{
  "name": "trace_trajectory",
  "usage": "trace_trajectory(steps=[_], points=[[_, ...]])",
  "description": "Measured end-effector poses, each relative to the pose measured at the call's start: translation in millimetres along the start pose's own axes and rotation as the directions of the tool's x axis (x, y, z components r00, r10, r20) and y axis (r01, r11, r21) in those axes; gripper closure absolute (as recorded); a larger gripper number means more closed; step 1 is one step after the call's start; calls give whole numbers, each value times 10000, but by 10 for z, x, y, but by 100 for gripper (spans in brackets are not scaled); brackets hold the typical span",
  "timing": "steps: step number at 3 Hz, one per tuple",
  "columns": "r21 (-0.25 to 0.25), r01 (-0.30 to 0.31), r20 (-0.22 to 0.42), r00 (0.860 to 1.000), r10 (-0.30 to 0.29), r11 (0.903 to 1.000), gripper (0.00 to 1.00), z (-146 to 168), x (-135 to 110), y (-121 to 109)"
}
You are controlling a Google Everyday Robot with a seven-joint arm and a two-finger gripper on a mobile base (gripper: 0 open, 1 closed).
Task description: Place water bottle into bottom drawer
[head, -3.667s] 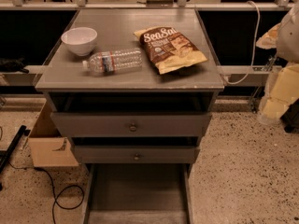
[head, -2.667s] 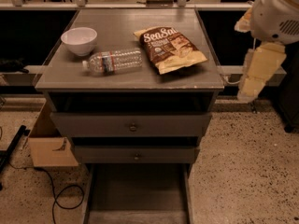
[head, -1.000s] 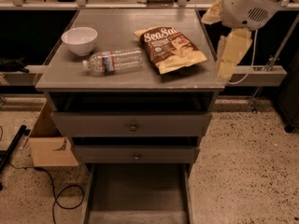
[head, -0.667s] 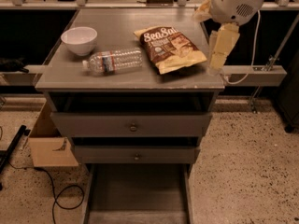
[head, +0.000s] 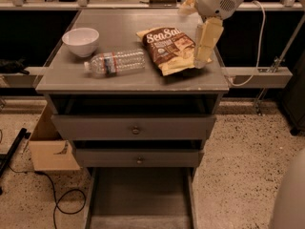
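Camera view, one bottle (head: 116,62), pincer (head: 206,44) over bag (head: 167,49)

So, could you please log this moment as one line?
pincer: over cabinet top, at right edge of chip bag | bottle: lying on top, not held | bottom drawer: open

Robot lab: gripper (head: 202,60) over cabinet (head: 125,83)

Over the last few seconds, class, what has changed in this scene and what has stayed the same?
The pincer swung in from the right of the cabinet, leftward and up the picture, and now hangs at the chip bag's right edge. It has taken hold of nothing. The water bottle, bowl and chip bag lie where they were; the bottom drawer is open as before.
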State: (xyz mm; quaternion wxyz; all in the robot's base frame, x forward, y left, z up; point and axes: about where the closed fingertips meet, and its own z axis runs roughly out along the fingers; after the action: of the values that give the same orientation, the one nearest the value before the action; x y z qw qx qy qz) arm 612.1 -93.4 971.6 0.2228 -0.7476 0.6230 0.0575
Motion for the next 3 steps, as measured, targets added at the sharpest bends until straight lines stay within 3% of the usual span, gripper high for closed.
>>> trace_trajectory(steps=[1,3], points=[[272,-307,100,9995,305,9992,0,-14,78,3],[151,-106,720,9974,95,9998,0,178,130,-258]])
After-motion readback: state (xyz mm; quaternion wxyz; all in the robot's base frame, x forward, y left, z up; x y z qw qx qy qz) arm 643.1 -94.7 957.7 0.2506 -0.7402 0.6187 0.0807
